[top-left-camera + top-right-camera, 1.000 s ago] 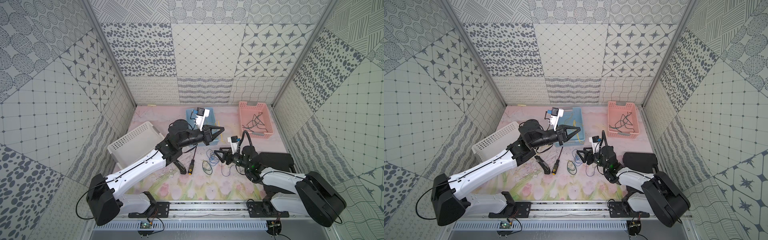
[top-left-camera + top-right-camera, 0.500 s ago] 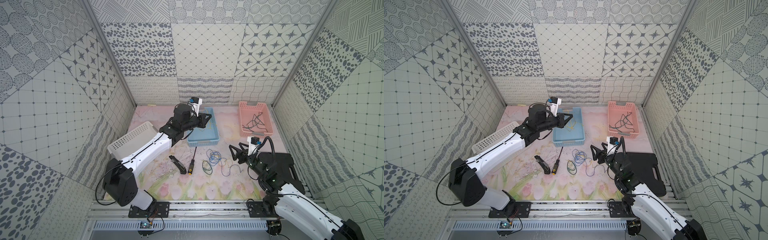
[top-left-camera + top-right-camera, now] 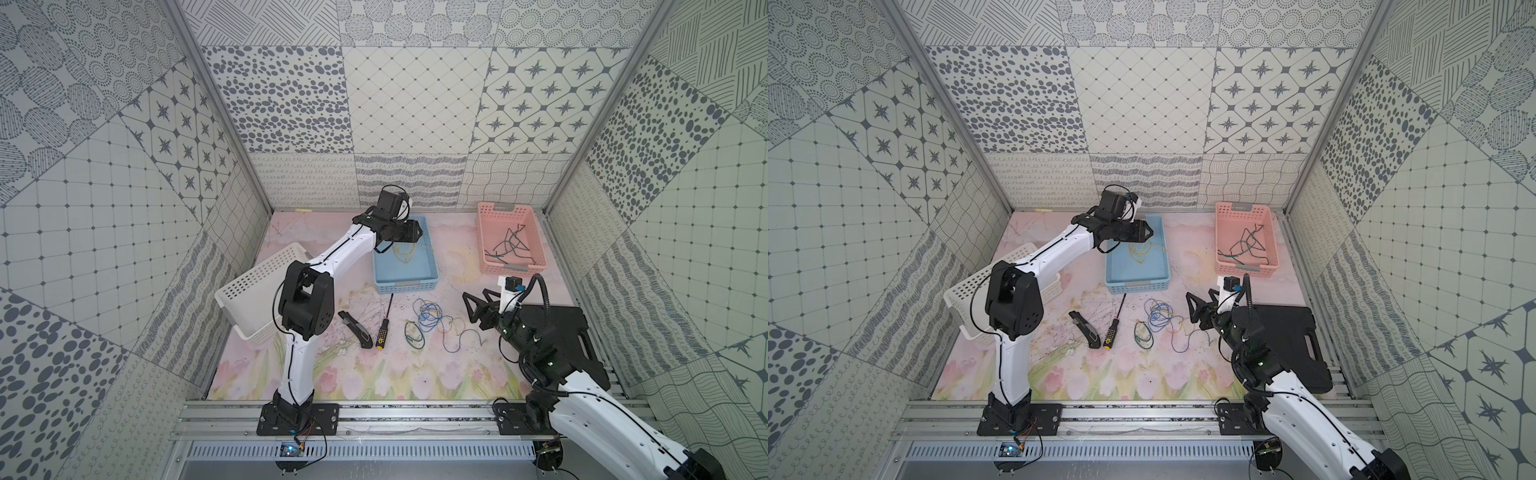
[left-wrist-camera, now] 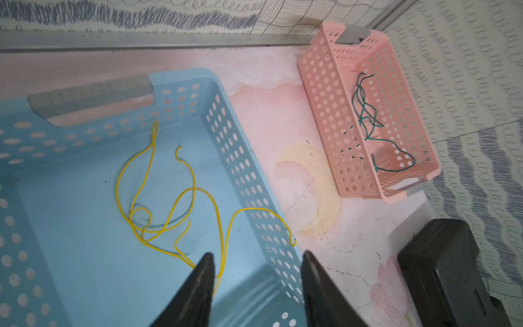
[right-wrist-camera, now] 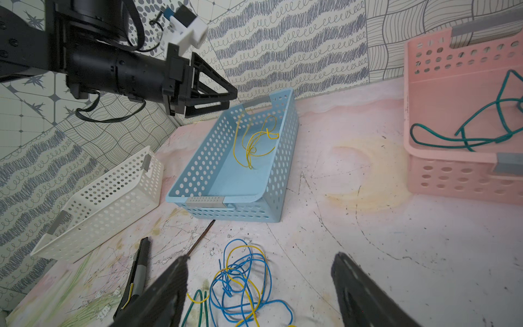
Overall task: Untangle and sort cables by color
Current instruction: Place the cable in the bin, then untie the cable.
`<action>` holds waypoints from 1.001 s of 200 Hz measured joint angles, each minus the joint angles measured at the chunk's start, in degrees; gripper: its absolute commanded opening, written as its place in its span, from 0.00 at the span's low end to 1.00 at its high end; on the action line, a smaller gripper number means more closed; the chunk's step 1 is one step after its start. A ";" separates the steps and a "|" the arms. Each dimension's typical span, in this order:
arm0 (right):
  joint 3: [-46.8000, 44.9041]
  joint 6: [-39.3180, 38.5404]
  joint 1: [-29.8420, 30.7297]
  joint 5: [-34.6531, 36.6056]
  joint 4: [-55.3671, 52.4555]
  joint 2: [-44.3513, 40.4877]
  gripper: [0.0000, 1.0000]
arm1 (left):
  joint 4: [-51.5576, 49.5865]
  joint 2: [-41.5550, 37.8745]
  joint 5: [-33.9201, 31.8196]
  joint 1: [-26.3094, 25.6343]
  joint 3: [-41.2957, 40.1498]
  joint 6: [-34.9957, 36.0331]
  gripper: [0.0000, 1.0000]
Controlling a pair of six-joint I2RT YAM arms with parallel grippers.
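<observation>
Blue basket [image 3: 405, 286], far centre, held one yellow cable [image 4: 194, 178], looped on its floor with one end hooked over the right wall. Left gripper [image 4: 257, 254] hung over that basket's far end, jaws apart, nothing pinched between them; the yellow strand passed behind one fingertip in the wrist view. Pink basket [image 3: 513, 270], far right, carried the green cables [image 3: 508, 245] in a loose heap. White basket [image 3: 257, 286] leaned tilted against the left wall. On the mat [image 3: 457, 257], just near of the blue basket, the tangle [image 5: 240, 280] of blue and yellow cables lay unsorted, a green loop [image 3: 407, 330] at its near-left edge. Right gripper [image 5: 260, 259] hovered just right of that tangle, jaws wide, gripping nothing. Screwdriver [image 3: 384, 318] and knife [image 3: 355, 328] lay left of the tangle; black case [image 3: 569, 328] sat near right.
</observation>
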 measured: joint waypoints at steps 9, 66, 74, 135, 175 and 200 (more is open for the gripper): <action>0.00 0.00 -0.07 -0.17 0.00 0.00 0.82 | -1.73 0.92 -0.74 0.02 0.59 0.48 0.63; 0.00 -0.04 -0.39 -1.62 -0.22 0.00 0.82 | -2.91 -5.42 0.83 0.02 -6.21 1.64 0.62; 0.00 -0.20 -0.42 -2.08 -0.31 0.02 0.82 | -0.94 -7.85 2.23 -0.04 -9.55 1.16 0.62; 3.63 -1.46 -1.40 -13.40 -1.22 8.04 0.82 | 23.54 -29.94 10.56 -5.22 -45.07 -7.15 0.61; 5.33 -0.22 -4.96 -15.78 -3.91 9.68 0.80 | 39.60 -39.71 11.67 -11.67 -65.40 -13.86 0.57; 6.21 0.50 -7.76 -17.00 -6.43 11.32 0.74 | 46.45 -41.51 9.84 -16.61 -73.75 -17.27 0.55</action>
